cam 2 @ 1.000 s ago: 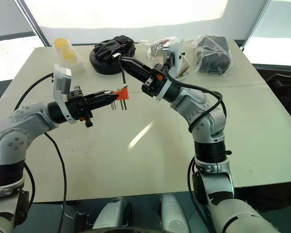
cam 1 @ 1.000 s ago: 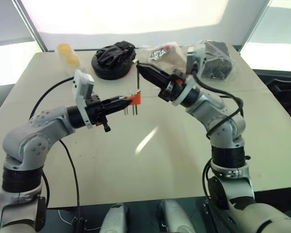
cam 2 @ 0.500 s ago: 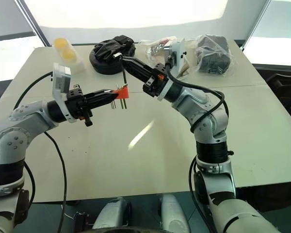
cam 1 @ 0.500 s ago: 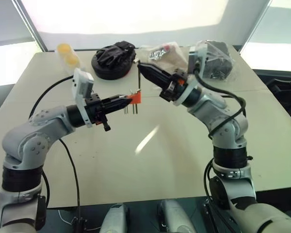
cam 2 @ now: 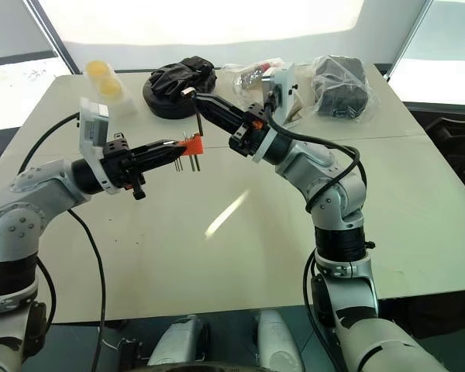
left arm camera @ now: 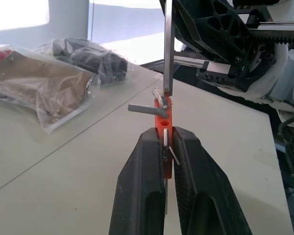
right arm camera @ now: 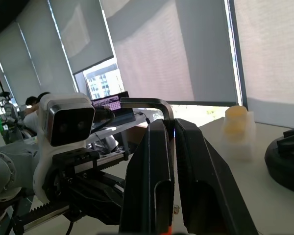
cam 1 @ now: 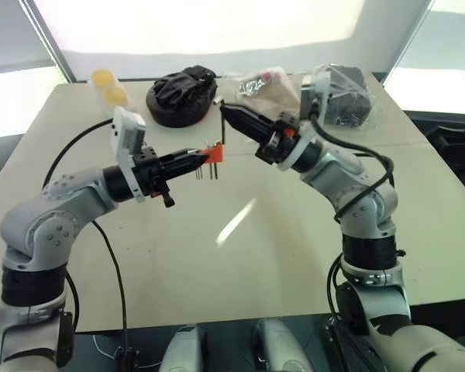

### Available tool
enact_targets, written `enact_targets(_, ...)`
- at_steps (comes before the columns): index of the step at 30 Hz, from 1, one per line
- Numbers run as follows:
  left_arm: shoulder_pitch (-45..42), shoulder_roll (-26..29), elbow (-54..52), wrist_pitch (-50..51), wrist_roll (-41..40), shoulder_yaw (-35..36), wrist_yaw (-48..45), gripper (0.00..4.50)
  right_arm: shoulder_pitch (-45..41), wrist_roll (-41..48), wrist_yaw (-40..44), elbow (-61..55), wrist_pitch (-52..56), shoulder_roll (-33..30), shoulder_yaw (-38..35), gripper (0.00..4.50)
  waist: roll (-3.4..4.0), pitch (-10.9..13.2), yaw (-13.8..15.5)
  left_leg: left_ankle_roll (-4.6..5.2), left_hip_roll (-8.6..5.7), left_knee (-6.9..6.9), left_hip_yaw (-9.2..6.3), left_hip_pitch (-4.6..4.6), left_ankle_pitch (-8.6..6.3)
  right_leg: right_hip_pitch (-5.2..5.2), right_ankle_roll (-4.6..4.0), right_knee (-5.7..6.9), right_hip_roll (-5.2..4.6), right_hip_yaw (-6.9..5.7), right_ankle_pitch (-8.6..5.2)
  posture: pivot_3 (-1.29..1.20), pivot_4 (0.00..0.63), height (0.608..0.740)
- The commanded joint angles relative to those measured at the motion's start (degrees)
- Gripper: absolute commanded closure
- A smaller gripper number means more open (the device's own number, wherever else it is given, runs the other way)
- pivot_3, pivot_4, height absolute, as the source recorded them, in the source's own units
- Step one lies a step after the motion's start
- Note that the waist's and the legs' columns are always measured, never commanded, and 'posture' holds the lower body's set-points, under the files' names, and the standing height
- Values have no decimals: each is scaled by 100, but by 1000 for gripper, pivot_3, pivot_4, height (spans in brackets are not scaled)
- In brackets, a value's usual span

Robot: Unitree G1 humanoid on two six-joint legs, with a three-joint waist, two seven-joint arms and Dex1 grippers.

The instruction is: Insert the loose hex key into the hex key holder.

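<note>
Left eye view: since 1 second ago the left gripper (cam 1: 204,157), clamped on the hex key holder (cam 1: 213,153), has held it nearly still. The right gripper (cam 1: 227,113) has kept its place, pinching the loose hex key (cam 1: 222,128), whose long leg hangs straight down. The holder now sits almost directly under the key's lower end. Judged from this, alignment is nearly complete and insertion is not yet done. Both arms are raised above the middle of the desk, forearms converging from the 2 side edges.

Right eye view: same arrangement. The key drops from the right fingertips to just above the orange block; the block's own keys point down toward the desk.

Left wrist view: the 2 fingers (left arm camera: 142,186) are closed narrow on the holder's lower part. The loose key's tip reaches the block's top edge; whether it has entered a slot cannot be told.

Right wrist view: the fingers (right arm camera: 152,171) are closed tight on the key, its short bent end projecting sideways above the fingertips.
</note>
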Motion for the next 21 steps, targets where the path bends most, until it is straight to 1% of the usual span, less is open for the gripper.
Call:
enact_targets(1,-151,20,-160,-34,-73,121,-3,4500,-60,77,-22,-278,-44,22,29,4435,0,0,0,0,0,0,0,0,0,0,0,0,0,0,0,0,150,740)
enact_targets(13,-100,-82,-332,91,-164,34,10,4500,-87,56,-38,-256,-74,184,213,4435,0,0,0,0,0,0,0,0,0,0,0,0,0,0,0,0,150,740)
enact_targets(21,-65,-91,-370,107,-190,38,42,4500,-204,41,-14,-183,-119,143,173,4435,0,0,-1,0,0,0,0,0,0,0,0,0,0,0,0,0,150,740)
